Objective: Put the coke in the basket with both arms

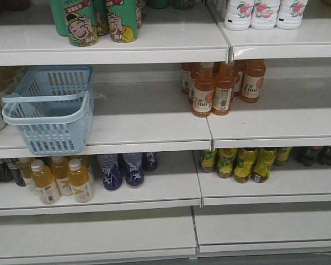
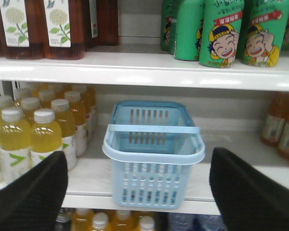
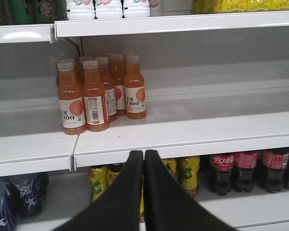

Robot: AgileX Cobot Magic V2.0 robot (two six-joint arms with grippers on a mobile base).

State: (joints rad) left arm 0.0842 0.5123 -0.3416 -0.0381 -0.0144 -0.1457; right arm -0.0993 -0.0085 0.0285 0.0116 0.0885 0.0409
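the pale blue basket point(image 1: 49, 110) is set on the middle shelf point(image 1: 149, 124) at left. the coke point(image 3: 222, 168) – dark, red-labelled – is stood low at right. the left gripper point(image 2: 137, 156) is spread wide, the right gripper point(image 3: 143, 155) pressed closed – nothing is held.

Coke point(image 3: 222, 168) caps hidden behind shelf edge point(image 3: 192, 146), left fingers point(image 2: 29, 197) cropped at bottom edge

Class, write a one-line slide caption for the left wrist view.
Open left claw faces the empty blue basket on a shelf beside yellow drinks.
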